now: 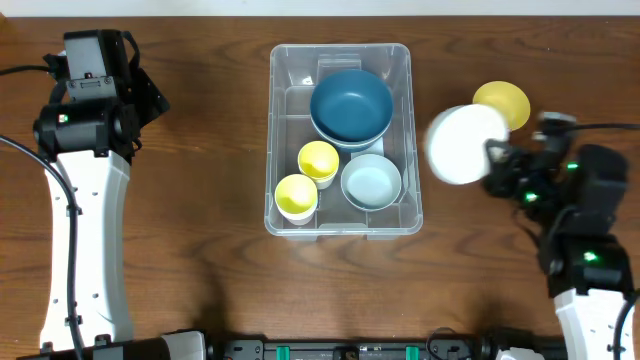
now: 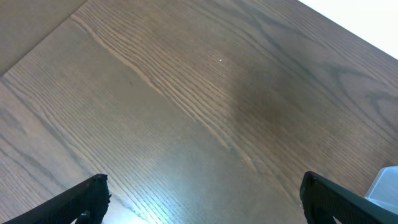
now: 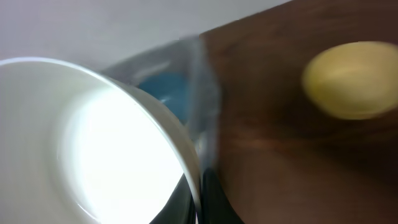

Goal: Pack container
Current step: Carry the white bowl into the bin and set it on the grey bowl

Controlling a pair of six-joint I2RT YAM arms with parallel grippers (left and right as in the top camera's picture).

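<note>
The clear plastic container [image 1: 341, 138] stands at the table's middle. It holds a dark blue bowl [image 1: 351, 106], a light blue bowl [image 1: 371, 181] and two yellow cups [image 1: 318, 160] [image 1: 296, 196]. My right gripper [image 1: 494, 160] is shut on the rim of a white bowl [image 1: 464, 143], held above the table just right of the container. In the right wrist view the white bowl [image 3: 93, 143] fills the left, with my fingers [image 3: 198, 199] pinching its rim. A yellow bowl [image 1: 502, 104] sits on the table behind it. My left gripper [image 2: 202, 199] is open and empty over bare wood at the far left.
The container's corner [image 2: 387, 183] shows at the right edge of the left wrist view. The yellow bowl [image 3: 352, 79] and the container's wall [image 3: 202, 93] show blurred in the right wrist view. Cables run along both sides of the table.
</note>
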